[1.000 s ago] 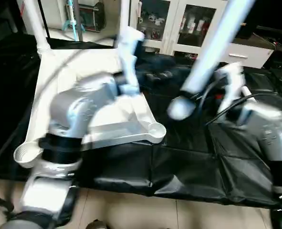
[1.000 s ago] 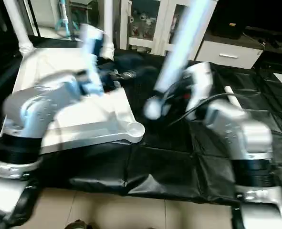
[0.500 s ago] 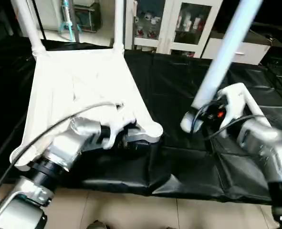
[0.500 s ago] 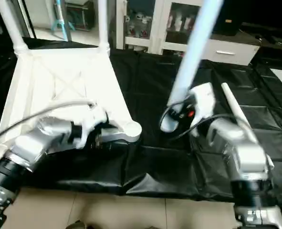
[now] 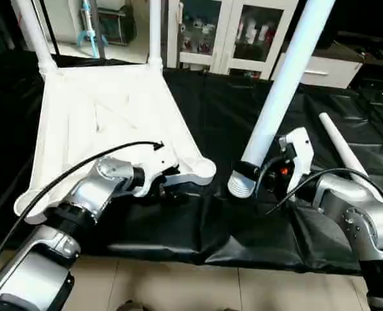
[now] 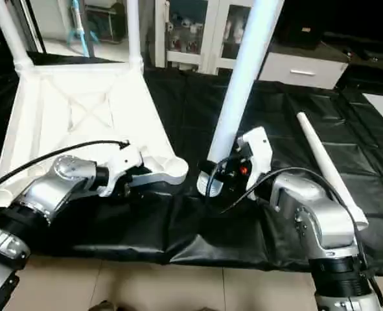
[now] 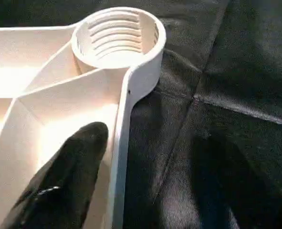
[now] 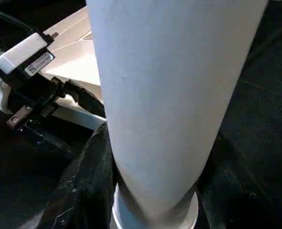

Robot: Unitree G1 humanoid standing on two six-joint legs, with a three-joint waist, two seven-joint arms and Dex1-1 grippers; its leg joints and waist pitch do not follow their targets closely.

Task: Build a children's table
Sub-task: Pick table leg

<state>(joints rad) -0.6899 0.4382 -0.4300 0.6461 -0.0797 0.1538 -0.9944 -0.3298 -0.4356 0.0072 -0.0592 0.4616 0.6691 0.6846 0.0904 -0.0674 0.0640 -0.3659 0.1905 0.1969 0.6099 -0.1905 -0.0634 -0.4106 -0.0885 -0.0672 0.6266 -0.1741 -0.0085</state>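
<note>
The children's table top [image 5: 100, 110] lies upside down on the black cloth, X ribs up, with two legs [image 5: 153, 32] standing in its far corners. Its near right corner socket [image 7: 117, 36] is empty. My left gripper [image 5: 167, 188] is open at the top's near edge just left of that socket. One black finger [image 7: 69, 171] is inside the rim, the other outside over the cloth. My right gripper [image 5: 261, 176] is shut on a leg [image 5: 278, 84], held nearly upright with its ribbed end [image 5: 242, 186] low, just right of the socket.
A loose leg [image 6: 324, 162] lies on the cloth at the right. The black-covered work table [image 5: 197, 233] ends close in front, with tiled floor below. Glass-door cabinets [image 5: 243, 32] stand behind. A black cable [image 5: 61, 178] runs along my left forearm.
My left arm swung down from above the top to its near right edge. My right gripper brought the leg lower and leftward, nearer the empty corner socket.
</note>
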